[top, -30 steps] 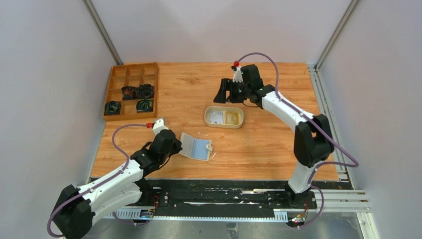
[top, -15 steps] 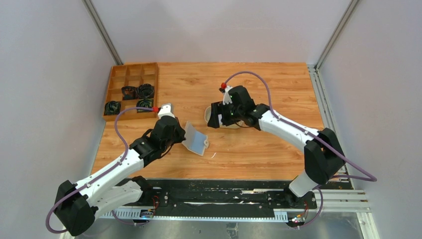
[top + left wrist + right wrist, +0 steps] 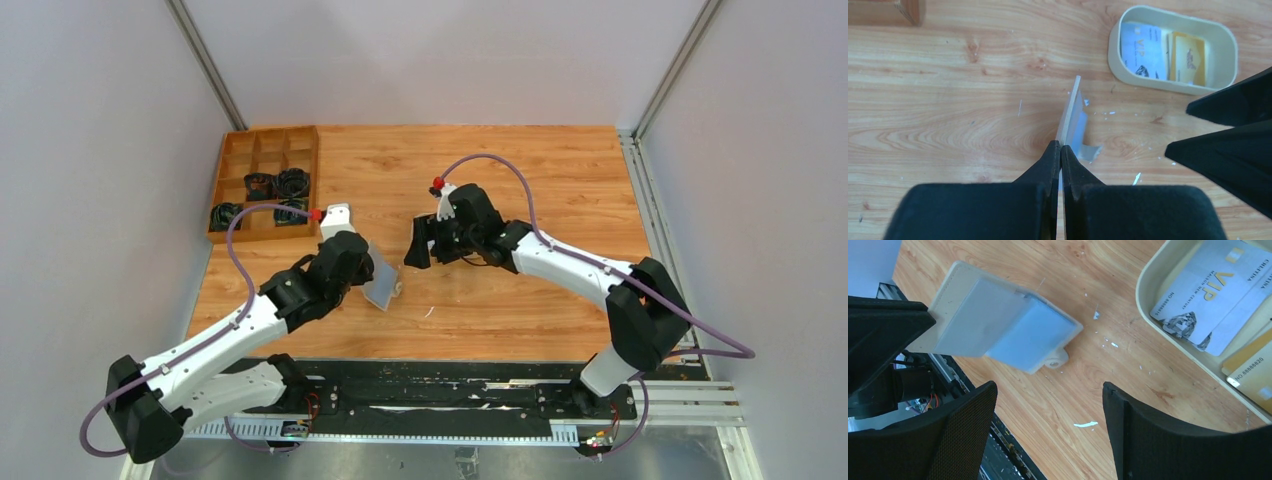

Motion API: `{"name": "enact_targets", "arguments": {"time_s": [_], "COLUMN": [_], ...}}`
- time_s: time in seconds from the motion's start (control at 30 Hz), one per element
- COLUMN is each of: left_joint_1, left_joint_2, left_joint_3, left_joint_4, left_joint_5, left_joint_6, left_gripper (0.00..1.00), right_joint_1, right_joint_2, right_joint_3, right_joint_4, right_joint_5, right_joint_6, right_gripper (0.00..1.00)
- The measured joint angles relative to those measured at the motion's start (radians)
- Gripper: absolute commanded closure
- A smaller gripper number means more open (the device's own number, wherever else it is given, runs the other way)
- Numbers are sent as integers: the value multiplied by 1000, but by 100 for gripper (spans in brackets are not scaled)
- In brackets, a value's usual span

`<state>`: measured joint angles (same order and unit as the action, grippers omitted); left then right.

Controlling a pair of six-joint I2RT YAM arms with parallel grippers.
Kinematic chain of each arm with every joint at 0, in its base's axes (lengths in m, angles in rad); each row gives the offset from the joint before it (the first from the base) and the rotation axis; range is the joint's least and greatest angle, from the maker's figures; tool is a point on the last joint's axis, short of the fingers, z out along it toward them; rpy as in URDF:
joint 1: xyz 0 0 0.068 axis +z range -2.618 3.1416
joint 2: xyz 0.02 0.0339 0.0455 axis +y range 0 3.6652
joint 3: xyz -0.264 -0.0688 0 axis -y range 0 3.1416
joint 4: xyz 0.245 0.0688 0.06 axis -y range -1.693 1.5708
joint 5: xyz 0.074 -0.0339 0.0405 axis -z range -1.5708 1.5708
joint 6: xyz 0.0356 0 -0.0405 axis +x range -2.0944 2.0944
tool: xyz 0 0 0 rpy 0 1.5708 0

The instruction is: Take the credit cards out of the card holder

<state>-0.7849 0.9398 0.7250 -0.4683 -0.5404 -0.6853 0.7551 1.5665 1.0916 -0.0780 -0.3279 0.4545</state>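
Observation:
My left gripper [image 3: 370, 280] is shut on one edge of the cream card holder [image 3: 384, 282] and holds it open and tilted above the table. It is edge-on in the left wrist view [image 3: 1069, 115]. The right wrist view shows its pale blue-grey pockets [image 3: 998, 325] and snap tab; no card shows in them. My right gripper [image 3: 418, 246] is open and empty, just right of the holder, with its jaws wide apart [image 3: 1048, 430]. Two whitish credit cards [image 3: 1144, 50] and two yellow ones [image 3: 1188, 59] lie in the oval cream tray [image 3: 1115, 60].
A wooden compartment box [image 3: 264, 182] with dark coiled items stands at the back left. The tray [image 3: 1148, 285] is under my right arm in the top view. A small white scrap [image 3: 428, 312] lies on the table near the front edge.
My left gripper lifted the card holder off the table and tilted it up. My right arm swung from behind the tray, over it, toward the holder.

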Motion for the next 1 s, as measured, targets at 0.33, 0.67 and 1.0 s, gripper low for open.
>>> {"name": "enact_targets", "arguments": {"time_s": [0.33, 0.67, 1.0], "left_joint_1": [-2, 15, 127], "left_joint_2": [-14, -7, -10], "left_joint_3": [161, 303, 307], "left_joint_4": [-43, -42, 36], "left_joint_5": [-20, 64, 211], "left_joint_6": [58, 80, 26], "left_gripper": [100, 100, 100], "right_joint_1": [8, 0, -56], "right_joint_2": [-61, -240, -127], "right_joint_3": [-54, -158, -232], "right_joint_4": [78, 379, 862], "right_joint_5": [-5, -50, -240], "right_joint_6": [2, 93, 400], "right_gripper": [20, 20, 20]}}
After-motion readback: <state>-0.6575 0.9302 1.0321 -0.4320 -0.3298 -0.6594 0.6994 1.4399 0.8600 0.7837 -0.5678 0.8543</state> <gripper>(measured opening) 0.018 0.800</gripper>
